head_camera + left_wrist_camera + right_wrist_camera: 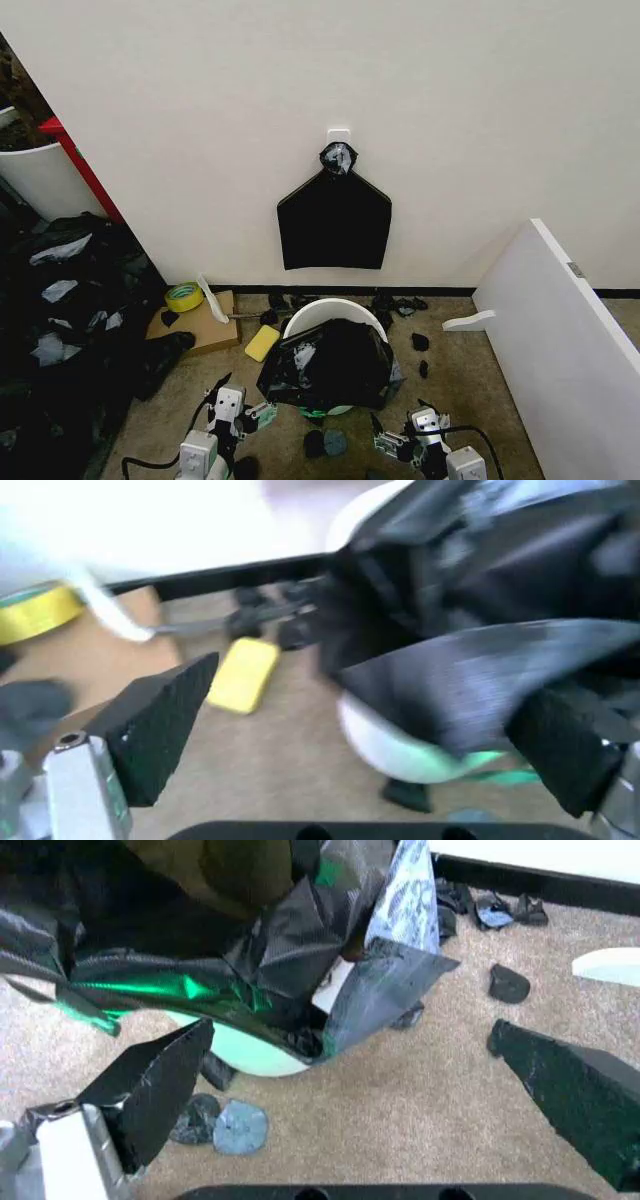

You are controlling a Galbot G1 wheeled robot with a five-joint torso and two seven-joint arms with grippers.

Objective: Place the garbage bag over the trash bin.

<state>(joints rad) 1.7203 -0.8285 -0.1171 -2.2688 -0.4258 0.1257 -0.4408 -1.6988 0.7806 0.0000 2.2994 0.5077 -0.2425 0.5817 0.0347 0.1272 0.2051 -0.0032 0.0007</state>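
Observation:
The trash bin point(334, 309) is a pale round bucket standing on the carpet by the wall. The glossy black garbage bag point(330, 365) lies crumpled over its near side and mouth, with the far rim bare. My left gripper point(245, 407) hovers low at the bin's front left, open. In the left wrist view my left gripper point(360, 742) spreads wide, a bag flap point(470, 682) reaching toward one finger above the bin point(400, 754). My right gripper point(396, 436) sits at the front right, open. In the right wrist view it point(365, 1087) faces the bag point(250, 952) and bin point(250, 1051) without touching.
A flat black bundle point(334, 222) hangs on the wall above the bin. A yellow tape roll point(184, 296), cardboard point(205, 325) and a yellow sponge point(262, 342) lie at the left, with a heap of black bags point(60, 310) beyond. A white board point(560, 340) leans at the right. Small scraps point(420, 342) dot the carpet.

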